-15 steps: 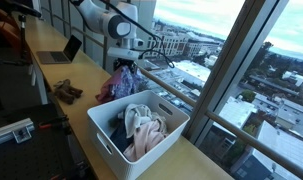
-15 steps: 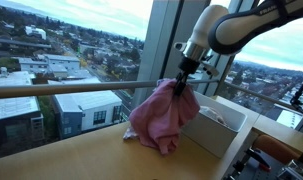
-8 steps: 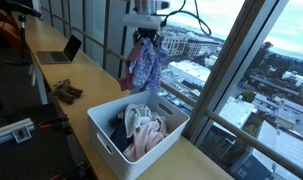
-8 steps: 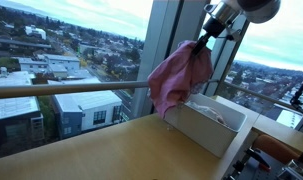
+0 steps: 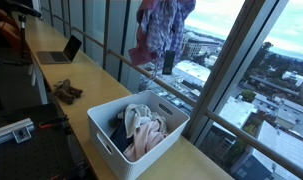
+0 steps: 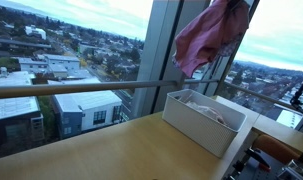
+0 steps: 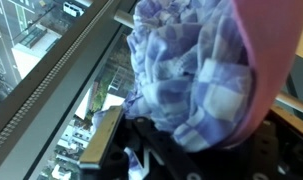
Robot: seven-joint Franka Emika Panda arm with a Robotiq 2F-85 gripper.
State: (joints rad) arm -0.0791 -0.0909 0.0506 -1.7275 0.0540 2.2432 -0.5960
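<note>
Hanging high above the white basket [image 5: 109, 138] of clothes: one pink-and-plaid garment [image 5: 161, 28], clamped in the pincer [image 7: 163, 140], clear of the bench [image 5: 86, 75], not yet set down.

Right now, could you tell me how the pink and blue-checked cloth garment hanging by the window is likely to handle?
The pink and blue-checked cloth garment is probably floppy: it droops in loose folds in both exterior views. It seems light for its size, as thin fabric bunches softly in the wrist view.
</note>
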